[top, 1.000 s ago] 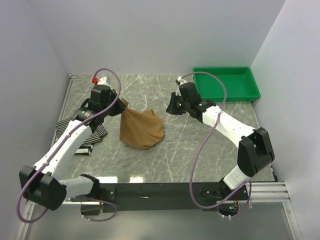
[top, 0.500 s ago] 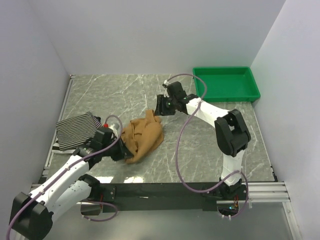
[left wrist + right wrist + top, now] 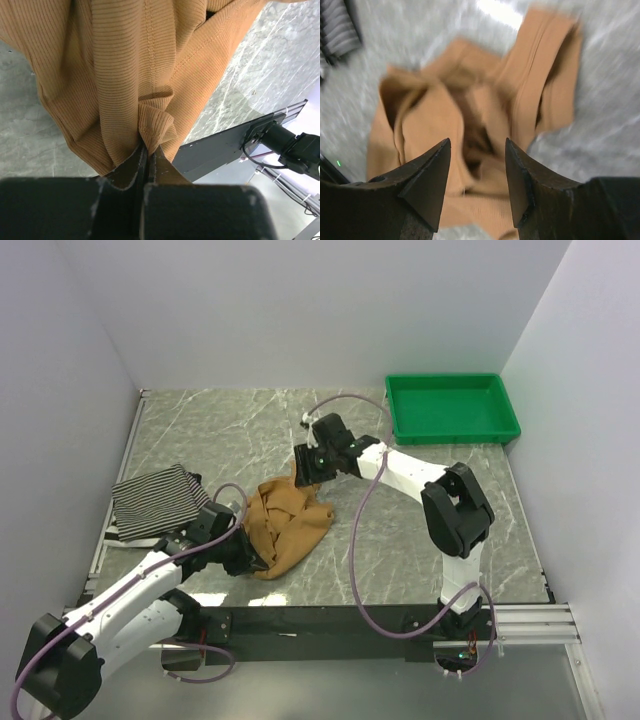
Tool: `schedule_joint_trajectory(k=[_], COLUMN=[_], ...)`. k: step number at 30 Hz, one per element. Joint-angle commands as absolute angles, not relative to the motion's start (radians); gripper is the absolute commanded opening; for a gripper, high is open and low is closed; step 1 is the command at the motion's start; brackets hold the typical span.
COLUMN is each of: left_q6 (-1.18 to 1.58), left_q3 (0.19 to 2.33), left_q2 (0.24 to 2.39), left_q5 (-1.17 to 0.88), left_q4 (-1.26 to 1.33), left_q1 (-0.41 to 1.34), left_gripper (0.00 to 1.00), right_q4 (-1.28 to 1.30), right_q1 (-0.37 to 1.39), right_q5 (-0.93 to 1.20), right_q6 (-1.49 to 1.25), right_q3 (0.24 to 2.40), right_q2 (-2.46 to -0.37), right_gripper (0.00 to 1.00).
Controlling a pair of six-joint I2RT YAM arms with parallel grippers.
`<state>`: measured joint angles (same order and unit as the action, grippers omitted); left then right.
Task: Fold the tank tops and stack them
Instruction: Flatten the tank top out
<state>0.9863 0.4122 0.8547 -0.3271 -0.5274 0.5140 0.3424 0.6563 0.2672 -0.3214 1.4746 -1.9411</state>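
Left gripper (image 3: 148, 150) clamps the near edge of the crumpled tan tank top (image 3: 290, 522); right gripper (image 3: 477, 147) hovers above it, jaws spread. Flattening the cloth likely comes next.

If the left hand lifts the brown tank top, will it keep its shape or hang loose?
Probably loose: the brown tank top lies crumpled in soft folds. Likely light too, since the left hand bunches it with one thin pinch.
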Motion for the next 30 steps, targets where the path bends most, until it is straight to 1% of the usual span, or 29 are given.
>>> schedule_joint_trajectory(k=[1, 6, 10, 14, 15, 17, 20, 21, 23, 24, 28, 30], left_q6=[1.006, 1.002, 0.991, 0.977, 0.977, 0.976, 0.97, 0.966, 0.963, 0.962, 0.954, 0.96], left_q3=[0.405, 0.423, 0.468, 0.508, 0.514, 0.532, 0.56, 0.569, 0.592, 0.607, 0.62, 0.62], left_q2=[0.853, 0.864, 0.867, 0.887, 0.888, 0.893, 0.902, 0.902, 0.905, 0.907, 0.917, 0.914], left_q5=[-0.333, -0.325, -0.301, -0.282, -0.276, -0.268, -0.247, -0.242, -0.227, -0.226, -0.219, -0.219], left_q4=[-0.503, -0.508, -0.523, -0.534, -0.537, -0.538, -0.557, -0.56, -0.568, -0.569, -0.575, -0.574], left_q1=[0.518, 0.518, 0.518, 0.518, 0.518, 0.518, 0.518, 0.518, 0.517, 0.517, 0.517, 0.517], left_gripper=[0.01, 0.01, 0.01, 0.01, 0.01, 0.01, 0.01, 0.01, 0.01, 0.01, 0.01, 0.0], right_q4=[0.348, 0.339, 0.33, 0.347, 0.35, 0.351, 0.37, 0.373, 0.385, 0.394, 0.428, 0.437], right_q1=[0.68, 0.692, 0.69, 0.695, 0.696, 0.698, 0.698, 0.696, 0.696, 0.696, 0.695, 0.695], right_q5=[0.242, 0.245, 0.262, 0.298, 0.307, 0.324, 0.357, 0.365, 0.373, 0.368, 0.342, 0.331], right_q6=[-0.288, -0.291, -0.288, -0.285, -0.285, -0.287, -0.282, -0.276, -0.27, -0.264, -0.242, -0.238], right_q3=[1.413, 1.35, 1.353, 1.408, 1.416, 1.436, 1.453, 1.454, 1.463, 1.468, 1.503, 1.519], right_q2=[-1.847, -1.83, -1.83, -1.87, -1.876, -1.893, -1.907, -1.908, -1.905, -1.905, -1.905, -1.901], right_gripper=[0.55, 0.53, 0.51, 0.44, 0.4, 0.4, 0.31, 0.24, 0.17, 0.07, 0.04, 0.0])
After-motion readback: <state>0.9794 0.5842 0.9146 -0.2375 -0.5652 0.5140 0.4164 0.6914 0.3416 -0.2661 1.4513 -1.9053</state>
